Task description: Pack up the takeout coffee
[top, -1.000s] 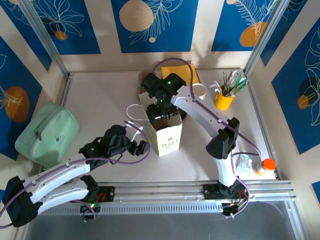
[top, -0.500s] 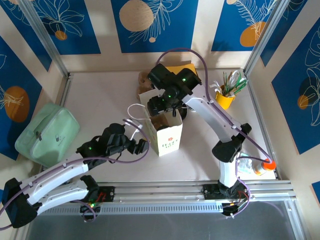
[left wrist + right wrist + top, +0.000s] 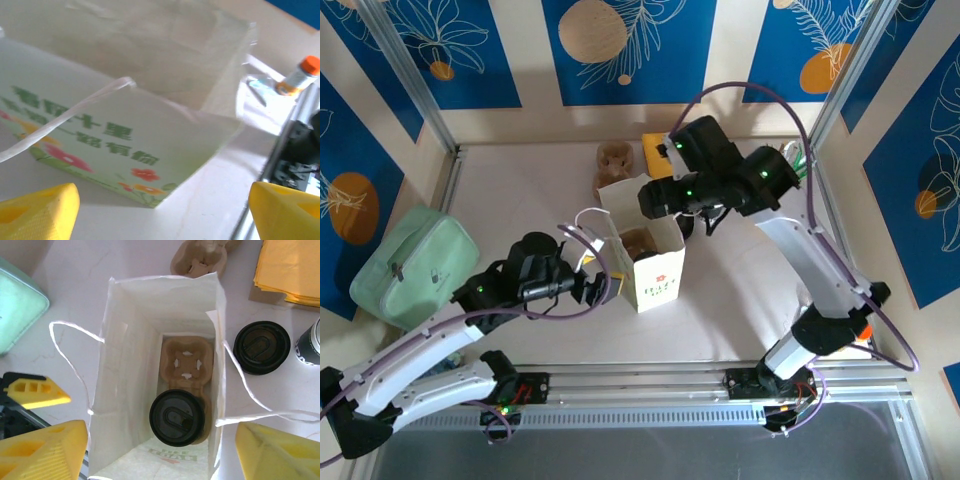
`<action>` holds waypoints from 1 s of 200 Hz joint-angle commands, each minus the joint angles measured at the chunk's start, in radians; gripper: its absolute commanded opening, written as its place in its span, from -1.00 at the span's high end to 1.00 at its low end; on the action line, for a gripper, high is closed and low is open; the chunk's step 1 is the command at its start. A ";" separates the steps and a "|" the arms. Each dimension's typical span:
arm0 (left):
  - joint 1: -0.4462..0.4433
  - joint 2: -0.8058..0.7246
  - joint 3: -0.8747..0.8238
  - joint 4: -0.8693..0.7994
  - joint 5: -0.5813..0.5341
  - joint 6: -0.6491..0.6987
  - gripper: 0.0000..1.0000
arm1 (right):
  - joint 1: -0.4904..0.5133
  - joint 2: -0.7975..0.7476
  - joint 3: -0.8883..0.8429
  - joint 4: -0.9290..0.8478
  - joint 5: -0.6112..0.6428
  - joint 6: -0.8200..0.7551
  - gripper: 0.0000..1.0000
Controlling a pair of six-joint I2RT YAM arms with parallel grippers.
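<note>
The takeout coffee [image 3: 176,417], seen from above as a round black lid, sits in the near slot of a brown cup carrier [image 3: 187,362] at the bottom of the open white paper bag [image 3: 130,370]. My right gripper [image 3: 160,460] hovers open above the bag's mouth, holding nothing; from overhead it [image 3: 657,197] hangs over the bag's [image 3: 658,272] far rim. My left gripper [image 3: 162,215] is open beside the bag's printed side [image 3: 125,135], not touching it, left of the bag [image 3: 596,288].
A second black lid [image 3: 261,347] rests on the table right of the bag; what is under it is hidden. Yellow napkins [image 3: 290,270] and a spare carrier [image 3: 200,255] lie behind. A green pouch [image 3: 415,265] is at the left, an orange-capped bottle [image 3: 300,75] at the right.
My right gripper has lifted out of the bag and drawn back to the right, jaws wider, leaving the coffee in the carrier. The left gripper shifted slightly.
</note>
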 commanded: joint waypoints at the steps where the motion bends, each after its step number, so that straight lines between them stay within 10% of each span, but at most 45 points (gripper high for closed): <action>1: -0.007 0.002 0.085 -0.070 0.154 -0.023 -0.75 | -0.044 -0.078 -0.076 0.097 -0.070 -0.017 -0.59; 106: -0.007 0.150 0.428 -0.332 -0.286 -0.455 -0.52 | -0.316 -0.295 -0.385 0.240 -0.204 0.046 -0.66; 200: -0.007 0.389 0.563 -0.411 -0.332 -0.462 -0.37 | -0.419 -0.312 -0.480 0.262 -0.210 0.051 -0.65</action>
